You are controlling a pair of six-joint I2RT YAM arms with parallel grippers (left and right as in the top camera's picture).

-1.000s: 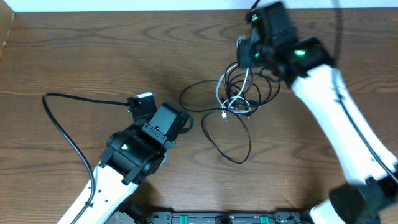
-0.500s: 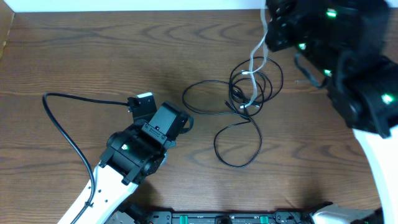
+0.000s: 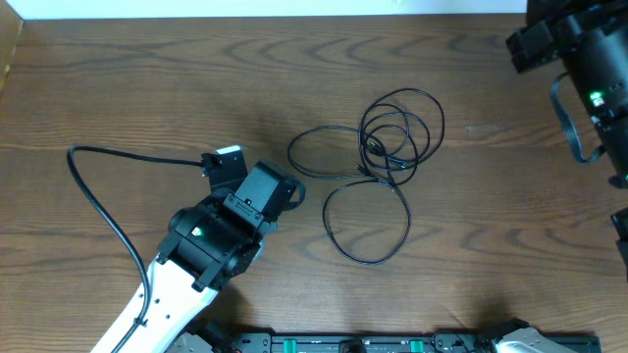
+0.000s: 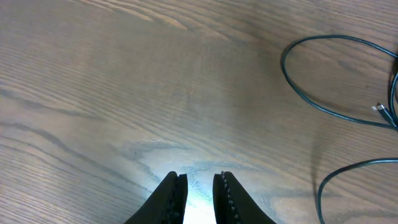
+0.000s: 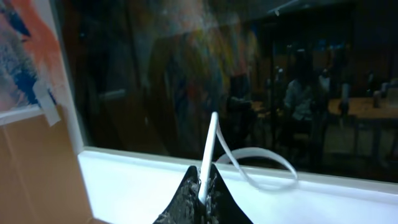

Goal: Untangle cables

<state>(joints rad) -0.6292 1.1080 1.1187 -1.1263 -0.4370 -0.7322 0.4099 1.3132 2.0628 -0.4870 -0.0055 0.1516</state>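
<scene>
A thin black cable (image 3: 369,261) lies in loose loops at the table's middle, with overlapping coils (image 3: 385,155) at its far end. In the left wrist view part of that black cable (image 4: 292,84) and a small plug end (image 4: 380,111) show at the right. My left gripper (image 4: 200,183) hovers well above bare wood to the left of the loops, jaws a little apart with nothing between them. My right gripper (image 5: 205,186) is raised off the table, shut on a white cable (image 5: 211,140) that curls away from it.
The right arm (image 3: 579,59) fills the top right corner of the overhead view. A thicker black lead (image 3: 98,201) curves over the table's left side to the left arm's wrist (image 3: 224,159). A white wall runs along the table's far edge.
My right arm has risen and swung to the right, drawing the white cable out of the tangle. The black loops shifted slightly and now lie alone. The left arm has not moved.
</scene>
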